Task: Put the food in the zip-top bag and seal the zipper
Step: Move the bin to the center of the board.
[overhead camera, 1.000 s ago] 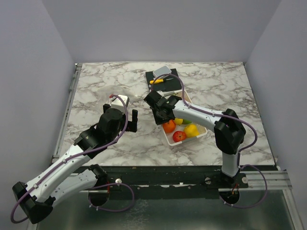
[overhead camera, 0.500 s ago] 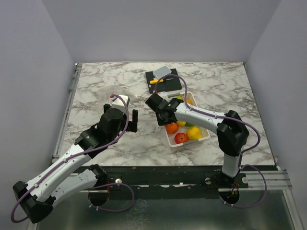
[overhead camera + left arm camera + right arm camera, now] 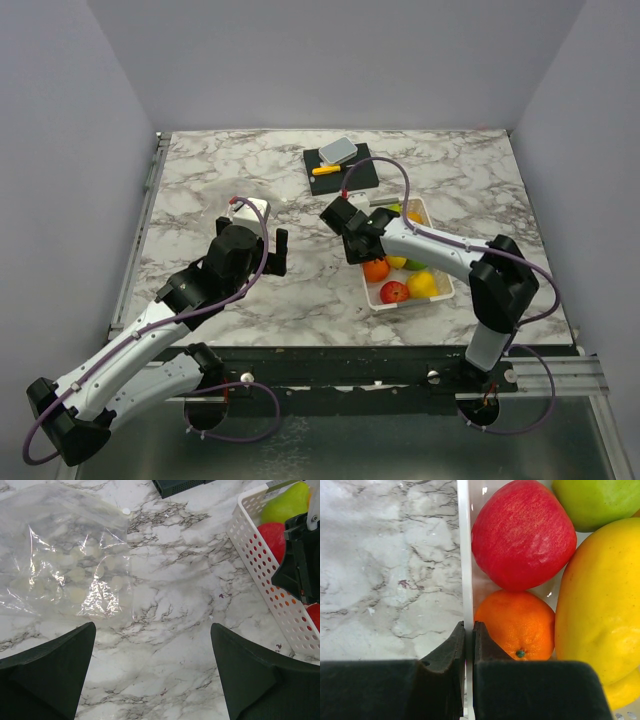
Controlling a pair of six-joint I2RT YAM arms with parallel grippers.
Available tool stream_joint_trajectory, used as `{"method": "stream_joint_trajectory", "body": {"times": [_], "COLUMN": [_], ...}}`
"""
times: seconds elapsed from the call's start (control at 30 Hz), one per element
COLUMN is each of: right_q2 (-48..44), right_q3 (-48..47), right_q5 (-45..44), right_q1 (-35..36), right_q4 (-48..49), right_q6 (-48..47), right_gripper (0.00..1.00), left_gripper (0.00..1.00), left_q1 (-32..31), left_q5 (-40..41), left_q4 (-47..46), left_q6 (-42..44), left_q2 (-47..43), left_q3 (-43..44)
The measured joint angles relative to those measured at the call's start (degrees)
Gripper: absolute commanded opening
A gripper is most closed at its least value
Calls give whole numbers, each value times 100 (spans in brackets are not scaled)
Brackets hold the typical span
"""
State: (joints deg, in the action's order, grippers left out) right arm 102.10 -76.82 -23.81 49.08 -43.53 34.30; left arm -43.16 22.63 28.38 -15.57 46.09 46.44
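Observation:
The food lies in a white slatted basket (image 3: 412,303) right of centre: an orange (image 3: 517,625), a red apple (image 3: 522,535), a big yellow fruit (image 3: 600,605) and a green one (image 3: 595,502). My right gripper (image 3: 468,630) is shut on the basket's left wall (image 3: 465,555), one finger outside and one inside against the orange. The zip-top bag (image 3: 65,555) lies flat and crinkled on the marble, ahead and left of my left gripper (image 3: 152,627), which hovers open over bare table. I cannot pick out the zipper.
A black board (image 3: 343,165) at the back centre carries a yellow-handled knife (image 3: 328,169) and a grey block (image 3: 338,150). The basket (image 3: 260,565) stands to the right of my left gripper. Grey walls close in the table on three sides.
My right gripper has closed on the basket's wall and dragged the basket with its fruit to the right and a little nearer. The left arm has stayed still.

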Motion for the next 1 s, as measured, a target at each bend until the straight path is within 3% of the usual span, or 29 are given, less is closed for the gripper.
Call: {"method": "stream_joint_trajectory", "body": {"times": [0.27, 0.47, 1.0], "right_q2": [-306, -420, -925], "right_q3": [365, 490, -181], "right_q5": [2, 37, 269], "right_q1": [-313, -413, -415], "right_q4": [35, 68, -44], "right_q6": [-114, -144, -352], "right_gripper": [1, 28, 50], "left_gripper": [99, 99, 99], "left_q1": [2, 0, 2], "left_q5": [-2, 0, 413], "left_q4": [0, 0, 151], "left_q6": [-2, -2, -31], "left_q2": [0, 2, 330], "left_q3": [0, 0, 186]}}
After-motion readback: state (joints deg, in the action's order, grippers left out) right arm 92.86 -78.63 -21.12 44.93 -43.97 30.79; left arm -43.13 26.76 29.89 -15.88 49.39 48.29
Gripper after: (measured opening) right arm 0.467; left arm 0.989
